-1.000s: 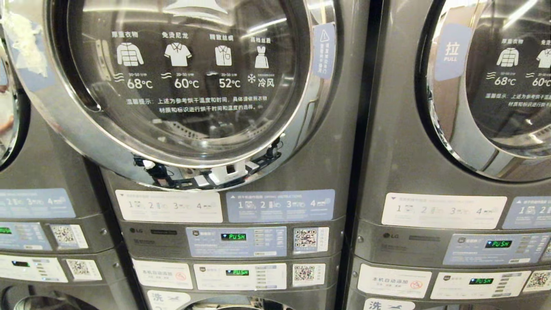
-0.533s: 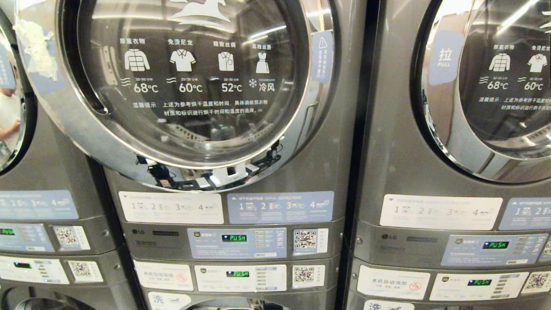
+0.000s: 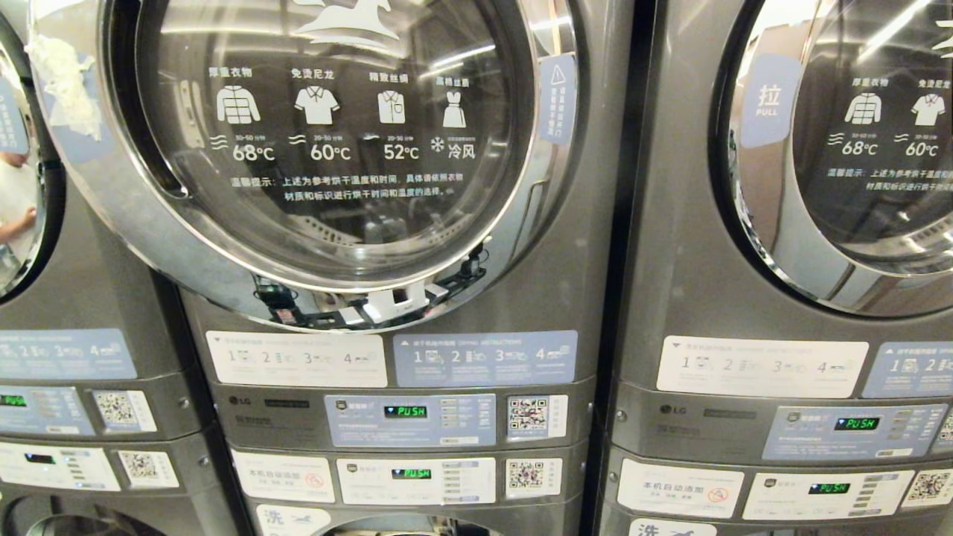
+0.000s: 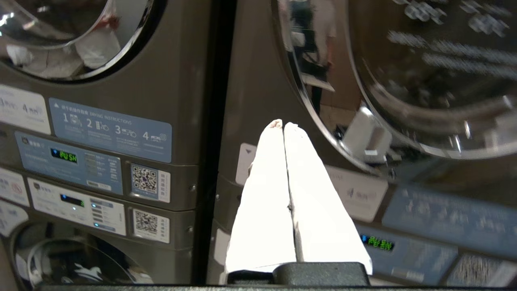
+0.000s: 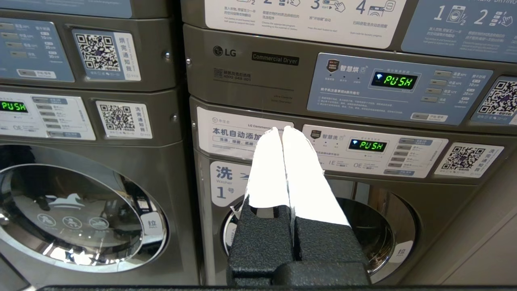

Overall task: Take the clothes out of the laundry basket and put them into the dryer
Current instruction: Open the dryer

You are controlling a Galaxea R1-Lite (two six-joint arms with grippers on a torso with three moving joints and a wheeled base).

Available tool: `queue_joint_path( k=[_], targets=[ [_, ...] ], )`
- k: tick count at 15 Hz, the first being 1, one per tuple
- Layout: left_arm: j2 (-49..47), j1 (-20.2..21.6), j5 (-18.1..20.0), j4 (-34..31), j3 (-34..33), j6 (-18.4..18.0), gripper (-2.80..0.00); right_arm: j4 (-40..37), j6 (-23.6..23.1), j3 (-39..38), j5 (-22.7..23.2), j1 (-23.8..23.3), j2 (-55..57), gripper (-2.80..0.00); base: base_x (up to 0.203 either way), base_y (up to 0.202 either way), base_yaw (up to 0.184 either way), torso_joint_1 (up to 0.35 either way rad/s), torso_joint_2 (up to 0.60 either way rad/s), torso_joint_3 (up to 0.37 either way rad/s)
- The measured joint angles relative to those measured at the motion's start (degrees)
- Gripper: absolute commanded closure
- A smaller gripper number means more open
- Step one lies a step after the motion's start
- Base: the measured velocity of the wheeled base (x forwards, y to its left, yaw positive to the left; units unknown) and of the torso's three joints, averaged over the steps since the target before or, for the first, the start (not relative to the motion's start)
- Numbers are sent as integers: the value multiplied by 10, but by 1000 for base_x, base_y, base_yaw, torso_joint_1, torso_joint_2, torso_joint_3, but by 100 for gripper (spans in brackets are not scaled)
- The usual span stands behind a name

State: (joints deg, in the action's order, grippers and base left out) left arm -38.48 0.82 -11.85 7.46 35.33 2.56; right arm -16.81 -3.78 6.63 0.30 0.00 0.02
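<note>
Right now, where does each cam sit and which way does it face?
Head view: on the head, facing the grey stacked machines, centred on the round chrome-ringed glass dryer door; no arm shows.
Left wrist view: behind the shut white-fingered left gripper, aimed at that door's lower rim.
Right wrist view: behind the shut right gripper, aimed lower at the control panels above the washer door.
Shared: green PUSH display.

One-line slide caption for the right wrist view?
Right gripper shut and empty, facing the washer beneath the dryer panel.

Head camera faces the dryer door (image 3: 327, 149) close up; both wrist cameras look lower, sharing its control panel (image 3: 409, 419) (image 5: 398, 91) at six o'clock.
</note>
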Motion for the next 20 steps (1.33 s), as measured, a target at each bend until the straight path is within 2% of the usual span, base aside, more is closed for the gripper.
queue_joint_path(
  k=[1, 3, 5, 8, 9, 11, 12, 14, 17, 20],
  targets=[
    [-55, 8, -1, 29, 15, 21, 0, 0, 1, 0, 0, 0, 0, 0, 0, 0, 0, 0, 0, 0],
    [-144, 56, 50, 103, 21, 59, 0, 0, 3, 0, 0, 0, 0, 0, 0, 0, 0, 0, 0, 0],
    [-211, 138, 153, 175, 9, 89, 0, 0, 3, 0, 0, 0, 0, 0, 0, 0, 0, 0, 0, 0],
    [-314, 242, 343, 302, -1, 120, 0, -1, 9, 1, 0, 0, 0, 0, 0, 0, 0, 0, 0, 0],
    [-349, 263, 398, 350, -3, 126, 0, -1, 10, 1, 0, 0, 0, 0, 0, 0, 0, 0, 0, 0],
    [-409, 282, 478, 431, -4, 143, 0, -1, 9, 1, 0, 0, 0, 0, 0, 0, 0, 0, 0, 0],
    [-436, 286, 501, 461, -4, 148, 0, -1, 9, 1, -1, 0, 0, 0, 0, 0, 0, 0, 0, 0],
    [-484, 285, 513, 505, 6, 150, 0, -1, 9, 1, -1, 0, 0, 0, 0, 0, 0, 0, 0, 0],
    [-547, 269, 511, 530, 61, 147, 0, 0, 9, 1, -1, 0, 0, 0, 0, 0, 0, 0, 0, 0],
    [-590, 233, 502, 531, 106, 145, 0, 0, 9, 1, -1, -1, 0, 0, 0, 0, 0, 0, 0, 0]
  ],
)
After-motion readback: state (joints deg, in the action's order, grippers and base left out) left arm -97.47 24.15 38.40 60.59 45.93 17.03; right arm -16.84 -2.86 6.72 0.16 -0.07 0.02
